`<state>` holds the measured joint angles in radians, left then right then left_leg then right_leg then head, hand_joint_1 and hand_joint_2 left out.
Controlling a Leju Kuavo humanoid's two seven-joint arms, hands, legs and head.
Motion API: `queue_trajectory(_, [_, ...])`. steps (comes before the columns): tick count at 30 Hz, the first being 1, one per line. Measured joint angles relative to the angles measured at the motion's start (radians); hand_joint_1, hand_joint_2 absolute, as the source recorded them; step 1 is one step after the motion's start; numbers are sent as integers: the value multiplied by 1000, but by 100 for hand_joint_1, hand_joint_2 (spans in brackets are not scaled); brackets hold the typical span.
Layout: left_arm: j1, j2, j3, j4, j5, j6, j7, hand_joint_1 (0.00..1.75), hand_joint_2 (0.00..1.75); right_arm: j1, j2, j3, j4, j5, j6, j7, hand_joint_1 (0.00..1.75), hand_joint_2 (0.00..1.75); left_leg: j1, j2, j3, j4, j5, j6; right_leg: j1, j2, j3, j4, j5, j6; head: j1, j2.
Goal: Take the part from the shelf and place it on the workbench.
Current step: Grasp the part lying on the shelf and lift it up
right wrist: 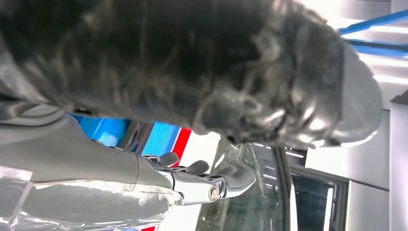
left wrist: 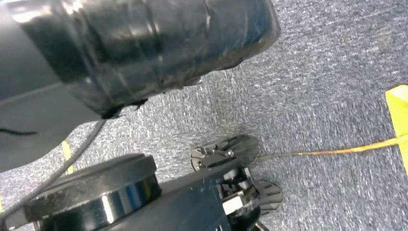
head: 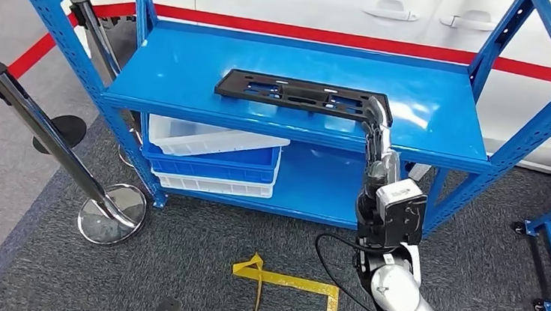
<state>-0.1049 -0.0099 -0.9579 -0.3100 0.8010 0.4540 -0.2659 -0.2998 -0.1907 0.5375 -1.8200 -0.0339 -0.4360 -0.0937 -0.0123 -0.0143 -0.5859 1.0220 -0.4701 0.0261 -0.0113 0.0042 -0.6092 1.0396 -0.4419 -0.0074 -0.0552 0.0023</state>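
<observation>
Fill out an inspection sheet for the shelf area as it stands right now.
Surface: blue shelf, top deck bare apart from the part; no workbench seen.
Job's things: black part, flat, lying across the top deck near its front edge.
Clutter: blue and white bins stacked on the lower deck.
Hands: right hand is at the part's right end with its fingers open in the air, not touching it. Left hand: cannot tell its state from the left wrist view.
Cables: black cable loops beside the right forearm.
Surroundings: grey carpet, yellow tape corner, chrome stanchions, white car with red stripe behind.
</observation>
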Motion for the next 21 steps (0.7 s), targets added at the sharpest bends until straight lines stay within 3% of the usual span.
queue_trajectory(2, [0, 2, 0, 0, -2, -1, -3, 0, 0, -2, 0, 1, 1, -1, 2, 0, 0, 0, 3, 2, -19, 46, -27, -13, -4, -1, 7, -7, 0, -9, -2, 0])
queue_trajectory(5, [1, 3, 0, 0, -3, -1, -4, 0, 0, -5, 0, 2, 2, -1, 2, 0, 0, 0, 12, 4, -116, 228, -102, -30, -5, -4, 12, -8, -5, -16, -5, 0])
queue_trajectory(6, [2, 4, 0, 0, -4, -2, -4, 0, 0, -5, 0, 3, 3, -1, 2, 0, 0, 0, 15, 5, -143, 270, -108, -33, -5, -4, 14, -8, -8, -16, -5, 0])
queue_trajectory(7, [3, 4, 0, 1, -4, -2, -4, 0, 0, -5, 0, 4, 5, -1, 2, 0, 0, 0, 17, 5, -154, 275, -93, -35, -5, -3, 17, -8, -11, -16, -5, 0])
queue_trajectory(8, [4, 4, 0, 1, -5, -3, -4, 0, 0, -5, 0, 6, 6, -1, 3, 0, 0, 0, 19, 6, -145, 240, -59, -36, -5, -2, 22, -8, -14, -15, -5, 0])
queue_trajectory(10, [4, 4, -1, 1, -9, -4, -1, 0, 0, -6, 0, 9, 7, -1, 7, 0, 0, 0, 20, 7, -87, 103, 19, -32, -5, -1, 36, -9, -24, -10, -5, 0])
queue_trajectory(11, [2, 5, -1, 1, -10, -4, 0, 0, 0, -7, 0, 10, 7, -1, 10, 0, 0, 0, 17, 7, -59, 43, 39, -27, -5, 0, 41, -10, -29, -6, -5, 0])
queue_trajectory(13, [1, 6, -3, 2, -12, -3, 3, 0, 0, -10, 0, 12, 8, -1, 16, 1, 0, 0, 9, 7, -35, -9, 37, -13, -7, 2, 46, -12, -31, 7, -5, 0])
queue_trajectory(16, [3, 7, -7, 4, -13, -3, 3, 0, 0, -11, -1, 15, 10, -2, 20, 1, 0, 0, 7, 5, -12, -29, 31, 7, -9, 1, 53, 7, -27, 23, -2, 0])
queue_trajectory(17, [3, 8, -9, 5, -13, -3, 3, 0, 0, -11, -1, 16, 11, -2, 20, 1, 0, 0, 8, 5, 2, -33, 29, 13, -9, 0, 45, 30, -38, 26, 0, 0])
queue_trajectory(18, [1, 9, -11, 6, -14, -3, 3, 0, 0, -12, -1, 16, 12, -2, 20, 1, 0, 0, 9, 5, 13, -36, 26, 18, -9, -1, 24, 72, -59, 29, 3, 0])
queue_trajectory(21, [-1, 10, -16, 7, -16, -3, 3, 0, 0, -12, -1, 17, 17, -5, 23, 2, 0, 0, 8, 6, 29, -37, 12, 27, -7, -1, -85, 242, -125, 30, 8, 0])
